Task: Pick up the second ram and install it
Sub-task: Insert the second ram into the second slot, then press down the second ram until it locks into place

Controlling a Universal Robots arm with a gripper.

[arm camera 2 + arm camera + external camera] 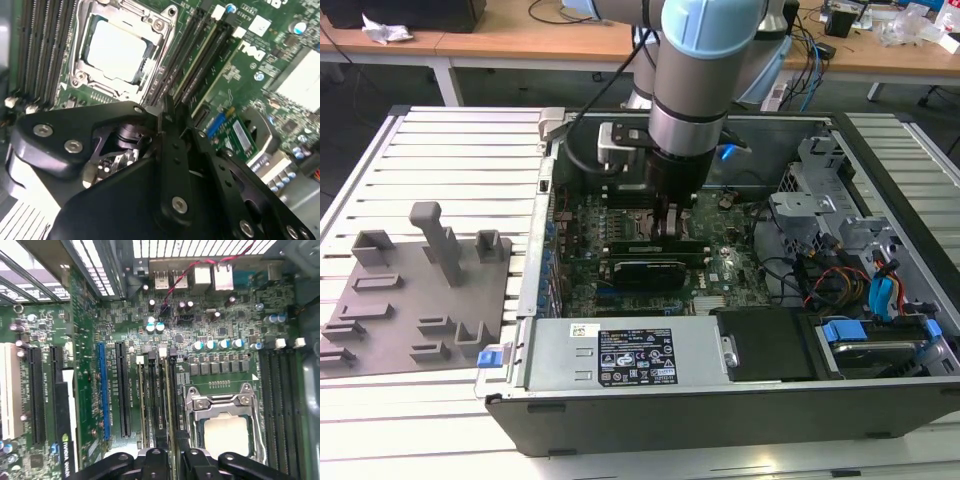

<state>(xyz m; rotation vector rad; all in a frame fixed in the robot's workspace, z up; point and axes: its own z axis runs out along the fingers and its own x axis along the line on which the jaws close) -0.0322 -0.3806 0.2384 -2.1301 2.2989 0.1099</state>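
- In the exterior view the arm is reaching down into the open computer case (740, 395), with the gripper (670, 222) sitting low over the motherboard (730, 265), just beside the dark graphics card (642, 270).
- In both wrist views the gripper's black fingers (172, 150) (172, 460) are lying close together over the memory slots (155, 395) beside the processor socket (225, 410); whether they are pinching anything cannot be told.
- The second ram (200, 65) is appearing in the second wrist view as a thin green stick standing on edge in the slots ahead of the fingertips; its contact with the fingers is hidden.
- The exterior view is also showing the grey holder block (415, 295) lying on the slatted table (450, 150), well apart from the case, towards the exterior view's left.
- Inside the case, the drive cage and cables (850, 270) are crowding the exterior view's right, while the case wall (548, 200) is standing near the gripper on the other side.
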